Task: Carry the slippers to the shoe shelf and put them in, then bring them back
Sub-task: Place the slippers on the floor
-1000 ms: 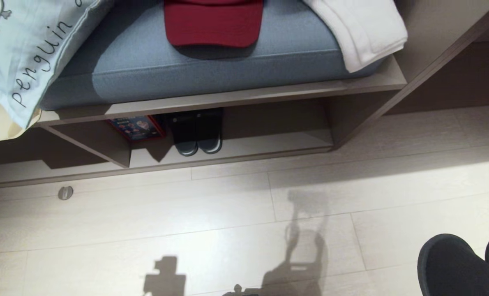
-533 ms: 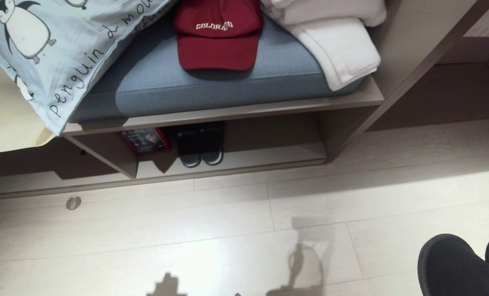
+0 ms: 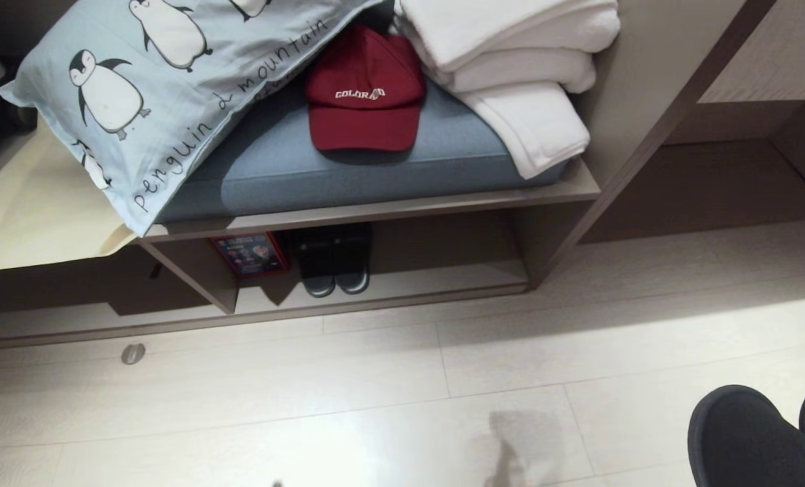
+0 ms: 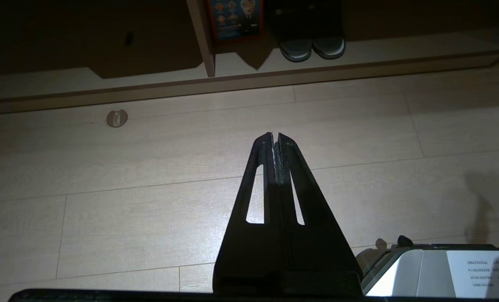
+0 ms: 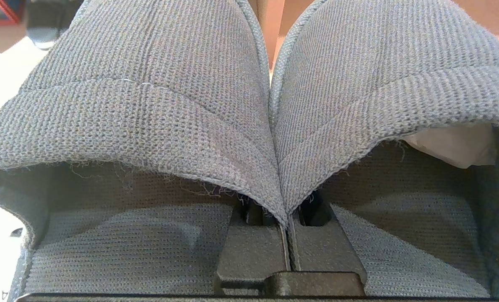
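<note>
The slippers (image 5: 149, 105) are a dark grey knitted pair hanging side by side from my right gripper (image 5: 286, 218), which is shut on the inner edges of both straps. Their rounded toes (image 3: 747, 439) show at the lower right of the head view, above the pale floor. The shoe shelf (image 3: 429, 281) is the low cubby under the bench, with a pale base board and an upright divider (image 3: 193, 270). It lies ahead and to the left of the slippers. My left gripper (image 4: 274, 136) is shut and empty over the floor, short of the shelf (image 4: 379, 46).
A black pair with white-edged soles (image 3: 335, 267) and a red box (image 3: 250, 253) stand in the cubby. On the blue cushion (image 3: 375, 169) lie a red cap (image 3: 365, 108), white towels (image 3: 511, 67) and a penguin pillow (image 3: 159, 88). A taller recess (image 3: 700, 189) opens at right. A round disc (image 3: 132, 353) sits on the floor.
The head camera has tipped upward, so the bench and cubby sit lower in the picture and more of the pillow, cap and towels shows. The held slippers keep their place.
</note>
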### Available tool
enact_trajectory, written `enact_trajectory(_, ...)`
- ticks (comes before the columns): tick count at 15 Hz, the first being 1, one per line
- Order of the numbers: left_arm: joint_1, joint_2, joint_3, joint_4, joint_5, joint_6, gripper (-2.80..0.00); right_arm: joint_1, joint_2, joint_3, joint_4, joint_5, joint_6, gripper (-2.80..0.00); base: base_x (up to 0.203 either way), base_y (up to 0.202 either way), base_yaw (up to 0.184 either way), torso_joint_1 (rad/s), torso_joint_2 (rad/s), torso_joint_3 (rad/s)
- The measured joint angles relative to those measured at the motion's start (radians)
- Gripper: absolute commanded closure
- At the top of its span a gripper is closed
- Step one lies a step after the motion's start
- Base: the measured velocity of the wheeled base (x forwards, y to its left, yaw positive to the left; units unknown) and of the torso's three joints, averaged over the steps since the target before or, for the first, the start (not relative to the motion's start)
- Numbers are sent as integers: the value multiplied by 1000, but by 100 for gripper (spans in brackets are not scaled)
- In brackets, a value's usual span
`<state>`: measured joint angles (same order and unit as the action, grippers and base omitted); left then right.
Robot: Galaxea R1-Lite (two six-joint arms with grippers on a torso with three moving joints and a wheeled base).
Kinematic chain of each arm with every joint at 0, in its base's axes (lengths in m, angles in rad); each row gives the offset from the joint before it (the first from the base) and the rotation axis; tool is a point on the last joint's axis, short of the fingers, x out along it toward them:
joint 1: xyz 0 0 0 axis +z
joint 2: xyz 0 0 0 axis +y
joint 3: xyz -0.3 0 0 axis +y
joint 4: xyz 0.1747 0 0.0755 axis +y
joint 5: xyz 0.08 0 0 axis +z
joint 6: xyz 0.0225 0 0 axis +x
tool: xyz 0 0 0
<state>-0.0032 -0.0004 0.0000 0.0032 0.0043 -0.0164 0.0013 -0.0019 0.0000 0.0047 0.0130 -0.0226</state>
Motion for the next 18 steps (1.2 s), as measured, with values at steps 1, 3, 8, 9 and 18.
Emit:
enact_trajectory(1, 0, 0, 0, 0, 0, 0, 0, 0, 0, 0, 0, 0, 0, 0, 0, 0, 0, 2, 3, 212)
enact_trajectory(3, 0, 0, 0, 0, 0, 0, 0, 0, 0, 0, 0, 0, 0, 0, 0, 0, 0, 2, 0, 203)
enact_trajectory(8, 0, 0, 0, 0, 0, 0, 0, 0, 0, 0, 0, 0, 0, 0, 0, 0, 0, 2, 1, 206)
enact_trajectory(9, 0, 0, 0, 0, 0, 0, 0, 0, 0, 0, 0, 0, 0, 0, 0, 0, 0, 2, 2, 198)
enact_trajectory(18, 0, 0, 0, 0, 0, 0, 0, 0, 1, 0, 0, 0, 0, 0, 0, 0, 0, 2, 2, 204)
